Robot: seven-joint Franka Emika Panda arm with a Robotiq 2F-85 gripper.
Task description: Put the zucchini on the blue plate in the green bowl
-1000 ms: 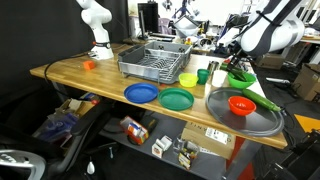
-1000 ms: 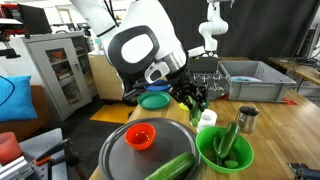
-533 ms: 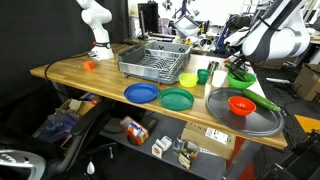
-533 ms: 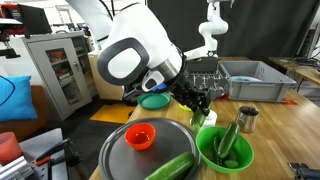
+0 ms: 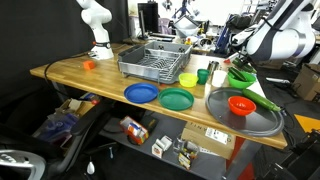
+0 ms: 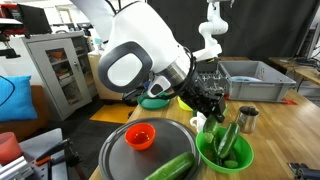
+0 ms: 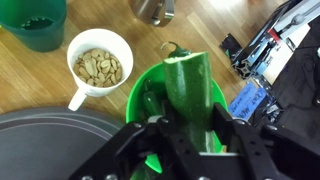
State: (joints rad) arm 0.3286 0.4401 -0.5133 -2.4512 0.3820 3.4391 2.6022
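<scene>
Hanging over green bowl [image 7: 137,98], zucchini [image 7: 190,88] seemingly in gripper [image 7: 190,136].

Wrist view: we see the zucchini [image 7: 188,90], 1 short dark-green cylinder with a paler end, upright and clamped between the fingers of the gripper [image 7: 190,140], directly over the green bowl [image 7: 143,88] (lime, deep, round). In an exterior view we mark the blue plate [image 5: 141,93], round, shallow, lying flat, well apart from that bowl.
</scene>
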